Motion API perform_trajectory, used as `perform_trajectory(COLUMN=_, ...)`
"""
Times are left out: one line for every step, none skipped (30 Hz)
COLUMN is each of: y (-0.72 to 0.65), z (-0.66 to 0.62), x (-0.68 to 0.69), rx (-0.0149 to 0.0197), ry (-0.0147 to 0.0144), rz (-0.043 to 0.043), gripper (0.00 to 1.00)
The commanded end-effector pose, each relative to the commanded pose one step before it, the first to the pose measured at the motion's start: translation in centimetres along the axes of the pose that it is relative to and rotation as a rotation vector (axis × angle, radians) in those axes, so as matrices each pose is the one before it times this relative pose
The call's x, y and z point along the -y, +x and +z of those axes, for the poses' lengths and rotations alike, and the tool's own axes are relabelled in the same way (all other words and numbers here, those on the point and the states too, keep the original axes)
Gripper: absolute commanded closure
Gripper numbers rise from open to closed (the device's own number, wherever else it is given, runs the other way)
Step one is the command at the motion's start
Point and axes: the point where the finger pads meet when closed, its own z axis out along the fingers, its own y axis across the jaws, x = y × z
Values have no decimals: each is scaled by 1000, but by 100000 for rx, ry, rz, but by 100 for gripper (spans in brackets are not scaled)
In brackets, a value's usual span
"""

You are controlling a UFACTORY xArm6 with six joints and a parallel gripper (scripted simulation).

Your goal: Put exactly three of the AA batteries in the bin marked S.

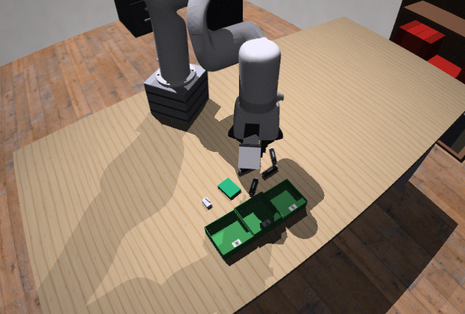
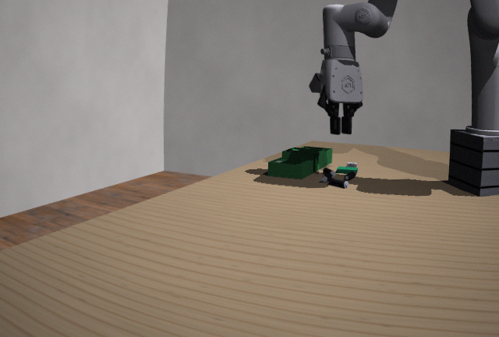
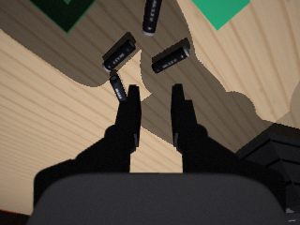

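Several black AA batteries lie loose on the table: three show in the top view (image 1: pixel 272 155) (image 1: pixel 269 171) (image 1: pixel 253 186), and the wrist view shows them just ahead of the fingers, with one more by the left fingertip (image 3: pixel 118 87). A row of three green bins (image 1: pixel 257 216) stands just beyond them; the labels are too small to read. My gripper (image 3: pixel 156 97) (image 2: pixel 341 129) hangs well above the batteries. It is partly open and holds nothing.
A flat green block (image 1: pixel 229 187) and a small white item (image 1: pixel 206 203) lie left of the batteries. The arm's base (image 1: pixel 175 96) stands at the table's back. The bins sit near the table's front edge.
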Motion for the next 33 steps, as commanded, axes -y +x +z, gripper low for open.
perform_trajectory(y=-1949, z=2642, x=-1770, rx=-1533, ry=517, rz=15630, gripper=72)
perform_trajectory(y=0, z=0, x=0, rx=143, ry=-37, rz=3258, gripper=72)
perform_trajectory(y=0, z=0, x=0, rx=138, ry=-52, rz=3268, gripper=72)
perform_trajectory(y=0, z=0, x=0, rx=171, ry=-97, rz=3264, gripper=72)
perform_trajectory(y=1, z=1, x=-1, rx=159, ry=-74, rz=3257, gripper=72)
perform_trajectory(y=0, z=0, x=0, rx=0, ry=0, rz=0, gripper=72)
perform_trajectory(y=0, z=0, x=0, rx=0, ry=0, rz=0, gripper=72)
perform_trajectory(y=-1, z=-1, x=1, rx=-83, ry=393, rz=9307, gripper=72)
perform_trajectory(y=2, z=2, x=-1, rx=41, ry=165, rz=2320, gripper=72)
perform_trajectory(y=2, z=2, x=-2, rx=27, ry=207, rz=2640, gripper=72)
perform_trajectory(y=-5, z=-5, x=4, rx=24, ry=238, rz=3095, gripper=72)
perform_trajectory(y=0, z=0, x=0, rx=43, ry=230, rz=3262, gripper=72)
perform_trajectory(y=0, z=0, x=0, rx=59, ry=208, rz=3275, gripper=72)
perform_trajectory(y=-5, z=0, x=-6, rx=41, ry=193, rz=3251, gripper=72)
perform_trajectory(y=-4, z=0, x=-5, rx=-20, ry=181, rz=3233, gripper=72)
perform_trajectory(y=-3, z=0, x=-4, rx=-25, ry=171, rz=3227, gripper=72)
perform_trajectory(y=-3, z=0, x=-3, rx=-36, ry=162, rz=3218, gripper=72)
perform_trajectory(y=3, z=4, x=-4, rx=-49, ry=153, rz=3207, gripper=72)
perform_trajectory(y=-3, z=-2, x=0, rx=-71, ry=141, rz=3195, gripper=72)
perform_trajectory(y=-2, z=-1, x=0, rx=-93, ry=129, rz=3183, gripper=72)
perform_trajectory(y=-1, z=0, x=0, rx=-118, ry=116, rz=3168, gripper=72)
perform_trajectory(y=-1, z=0, x=1, rx=-150, ry=101, rz=3150, gripper=72)
perform_trajectory(y=0, z=0, x=0, rx=0, ry=0, rz=0, gripper=72)
perform_trajectory(y=0, z=0, x=0, rx=0, ry=0, rz=0, gripper=72)
perform_trajectory(y=-1, z=-1, x=2, rx=-687, ry=183, rz=8945, gripper=72)
perform_trajectory(y=5, z=5, x=1, rx=-258, ry=14, rz=2231, gripper=72)
perform_trajectory(y=-2, z=-2, x=3, rx=-357, ry=-4, rz=2430, gripper=72)
perform_trajectory(y=-1, z=-1, x=2, rx=-518, ry=-41, rz=2759, gripper=72)
perform_trajectory(y=0, z=0, x=2, rx=-713, ry=-101, rz=2825, gripper=72)
perform_trajectory(y=0, z=0, x=2, rx=-319, ry=-55, rz=1000, gripper=72)
perform_trajectory(y=0, z=0, x=2, rx=0, ry=0, rz=0, gripper=72)
perform_trajectory(y=0, z=0, x=2, rx=0, ry=0, rz=0, gripper=72)
perform_trajectory(y=5, z=5, x=2, rx=4, ry=1, rz=-1, gripper=72)
